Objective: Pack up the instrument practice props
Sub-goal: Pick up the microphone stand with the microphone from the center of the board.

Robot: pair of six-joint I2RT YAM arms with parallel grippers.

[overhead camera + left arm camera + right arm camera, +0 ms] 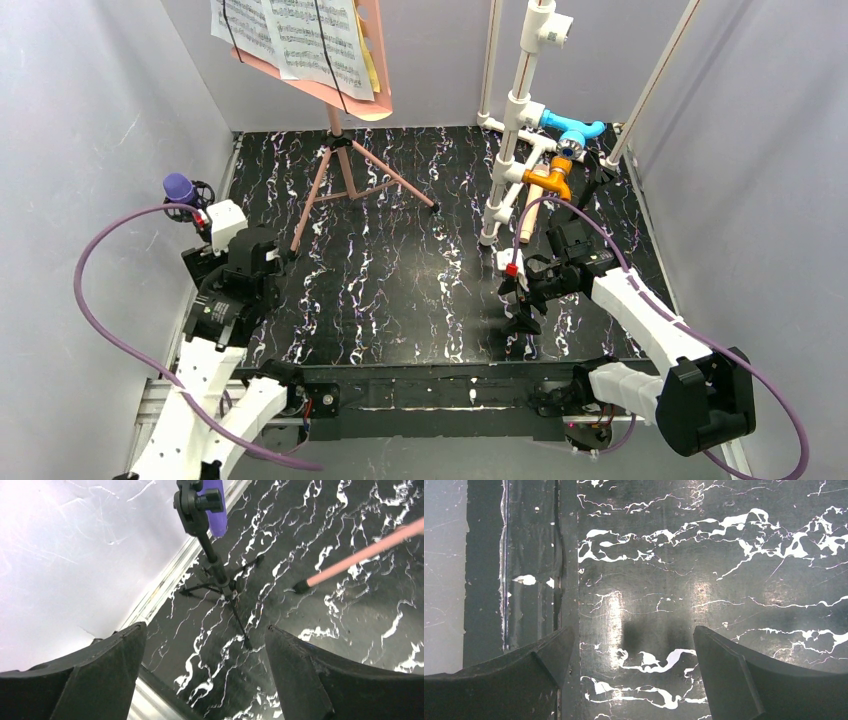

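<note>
Overhead and wrist views of a black, white-veined marbled desk [420, 290]. The pink sheet-music holder on folding tripod legs [335, 120] is standing at 12 o'clock on the desk, and it is carrying printed music pages [300, 35] held by dark bands. The purple microphone [178, 187] is sitting clamped atop a small black tripod [220, 575] at 10 o'clock, close to the left wall. A white pipe frame with blue and orange fittings [515, 130] is rising at 2 o'clock.

The left end effector [203, 215] is hovering just at 4 o'clock of the purple microphone. Its fingers are standing spread and released (nothing is lying between them in the wrist view), and they are framing the tripod ahead without touching it. One pink leg [350, 560] of the holder is reaching the desk at 3 o'clock of the tripod.

The right end effector [522, 305] is pointing down over bare desk at 4 o'clock, near the foot of the pipe frame. Its fingers are likewise standing wide apart and are grasping nothing.
</note>
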